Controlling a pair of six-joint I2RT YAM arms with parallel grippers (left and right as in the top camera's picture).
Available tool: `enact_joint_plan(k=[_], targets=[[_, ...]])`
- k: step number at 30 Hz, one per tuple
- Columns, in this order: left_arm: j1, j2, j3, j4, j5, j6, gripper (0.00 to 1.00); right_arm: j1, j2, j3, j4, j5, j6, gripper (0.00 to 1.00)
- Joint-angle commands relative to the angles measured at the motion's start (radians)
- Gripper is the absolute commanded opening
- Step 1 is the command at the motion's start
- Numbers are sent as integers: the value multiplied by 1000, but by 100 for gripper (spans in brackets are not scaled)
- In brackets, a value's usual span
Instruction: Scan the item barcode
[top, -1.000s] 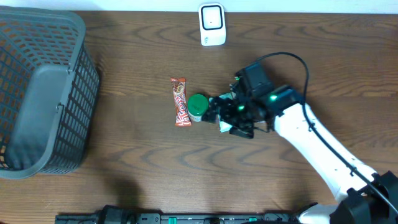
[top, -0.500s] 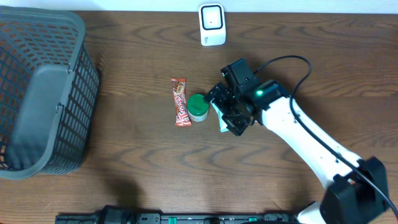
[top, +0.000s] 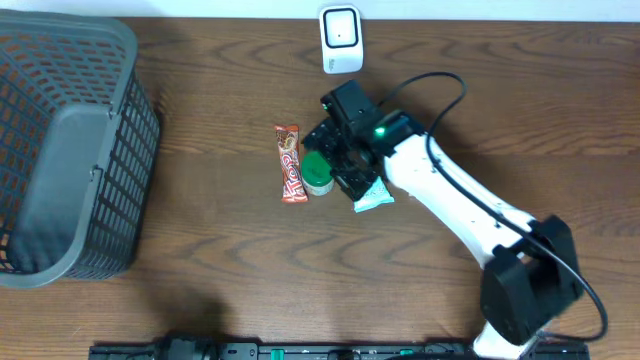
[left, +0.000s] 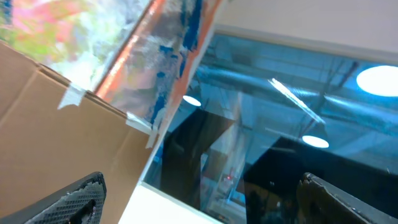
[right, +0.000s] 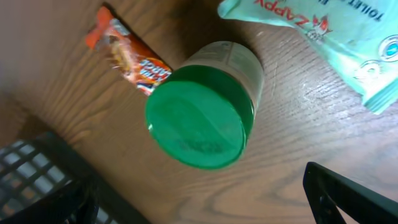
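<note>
A white scanner (top: 341, 40) stands at the table's far edge. Three items lie mid-table: an orange candy bar (top: 290, 163), a green-lidded jar (top: 316, 176) and a teal packet (top: 374, 198). My right gripper (top: 336, 166) hovers open just above the jar's right side. In the right wrist view the green lid (right: 199, 115) sits above the gap of the gripper (right: 205, 205), with the candy bar (right: 127, 59) and the packet (right: 329, 37) beyond. The left gripper (left: 205, 202) is open and holds nothing, facing cardboard and ceiling lights. No barcode shows.
A dark mesh basket (top: 120, 150) stands at the left end of the table. The right arm's white link (top: 450, 195) stretches from the front right corner across the table. The left arm does not show on the table from overhead.
The right arm has swung left and toward the far edge, so its gripper now hangs over the green jar. The teal packet it covered now shows. Both grippers stayed open.
</note>
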Motion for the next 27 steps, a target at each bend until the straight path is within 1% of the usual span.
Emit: enact_joint_plan(k=[1, 11, 21, 27], targets=[[4, 10, -34, 21, 42, -14, 98, 20, 68, 39, -14, 30, 72, 99], [4, 45, -81, 19, 39, -20, 98, 22, 123, 45, -13, 74, 134, 99], [4, 45, -101, 7, 39, -20, 98, 22, 182, 45, 75, 87, 135, 99], [4, 45, -101, -1, 39, -20, 98, 25, 191, 45, 59, 63, 132, 99]])
